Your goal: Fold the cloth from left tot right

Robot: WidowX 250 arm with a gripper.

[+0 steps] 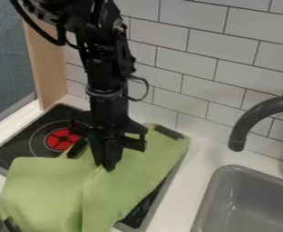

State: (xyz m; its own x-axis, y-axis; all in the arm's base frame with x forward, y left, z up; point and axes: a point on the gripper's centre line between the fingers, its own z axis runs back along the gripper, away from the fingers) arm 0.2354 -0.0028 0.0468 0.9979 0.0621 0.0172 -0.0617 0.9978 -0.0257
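Observation:
My black gripper [108, 166] hangs down over the middle of the stove, its fingers together and shut on the green cloth [50, 183]. From the fingertips a crease runs down the cloth toward the bottom edge. The cloth lies rumpled over the front and right side of the stove, with one part reaching back to the right near the tiled wall. Its surface directly behind the gripper is hidden.
The black stove top [22, 140] has a red burner disc [61, 139] at the left of the gripper. At the right stand a grey sink [248, 199] and a dark curved faucet [246, 121]. A white tiled wall [171, 50] rises behind, with a wooden panel [46, 68] at the left.

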